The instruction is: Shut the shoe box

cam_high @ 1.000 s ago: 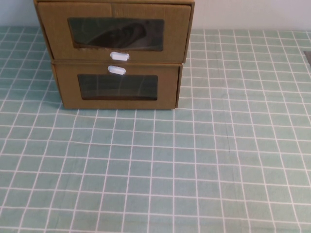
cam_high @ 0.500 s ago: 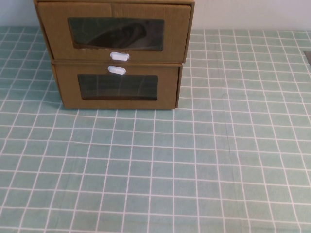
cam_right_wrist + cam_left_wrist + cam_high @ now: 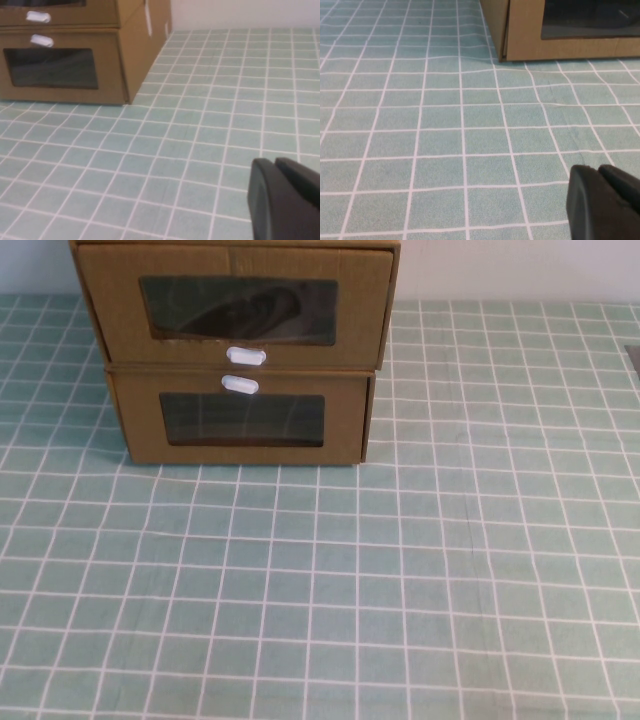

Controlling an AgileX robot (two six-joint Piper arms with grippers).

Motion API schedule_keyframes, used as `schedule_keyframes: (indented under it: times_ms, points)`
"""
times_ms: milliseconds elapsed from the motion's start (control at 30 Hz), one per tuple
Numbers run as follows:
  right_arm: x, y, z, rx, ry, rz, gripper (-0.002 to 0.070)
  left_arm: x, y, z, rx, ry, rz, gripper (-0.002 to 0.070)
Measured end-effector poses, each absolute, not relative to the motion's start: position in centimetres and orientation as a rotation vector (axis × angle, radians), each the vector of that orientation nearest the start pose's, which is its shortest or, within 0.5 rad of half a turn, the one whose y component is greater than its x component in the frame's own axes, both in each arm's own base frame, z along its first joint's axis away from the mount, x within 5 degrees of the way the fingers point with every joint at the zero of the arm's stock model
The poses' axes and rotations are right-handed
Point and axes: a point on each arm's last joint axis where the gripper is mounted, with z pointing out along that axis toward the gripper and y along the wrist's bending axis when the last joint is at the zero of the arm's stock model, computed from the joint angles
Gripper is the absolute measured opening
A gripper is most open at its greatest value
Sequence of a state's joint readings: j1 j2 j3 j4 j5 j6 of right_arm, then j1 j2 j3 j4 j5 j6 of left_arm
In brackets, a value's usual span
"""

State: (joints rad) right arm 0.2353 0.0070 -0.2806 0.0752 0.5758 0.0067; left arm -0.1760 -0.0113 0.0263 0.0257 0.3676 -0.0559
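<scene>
The shoe box [image 3: 360, 300] is the upper of two stacked brown cardboard boxes at the back left of the table. Its clear window shows a dark shoe [image 3: 245, 308], and its white tab [image 3: 246, 356] sits below the window. Its drawer front seems to stand slightly forward of its shell. It also shows in the right wrist view [image 3: 75, 17]. My left gripper [image 3: 600, 172] is shut and empty, low over the cloth, well short of the boxes. My right gripper [image 3: 275, 165] is shut and empty, to the right of the boxes. Neither arm shows in the high view.
The lower box [image 3: 345, 420] has its white tab [image 3: 240, 385] above its window and rests on the green checked tablecloth [image 3: 400, 580]. Its corner shows in the left wrist view [image 3: 520, 35]. A pale wall [image 3: 520, 270] stands behind the table.
</scene>
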Motion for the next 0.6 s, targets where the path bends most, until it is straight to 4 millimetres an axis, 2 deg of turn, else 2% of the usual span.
schedule_keyframes:
  times_ms: [133,400,600]
  points:
    - [4.2,0.9,23.8,-0.091,1.743,0.19,-0.0014,5.2,-0.8,17.2,0.128,1.864,-0.135,-0.0005]
    - [5.7,0.4,19.3,0.008,1.693,0.112,-0.0014,5.2,-0.8,17.2,0.128,1.866,-0.135,-0.0005]
    - [5.6,0.4,18.4,0.005,1.736,0.087,-0.0014,5.2,-0.8,17.2,0.128,1.866,-0.135,-0.0005]
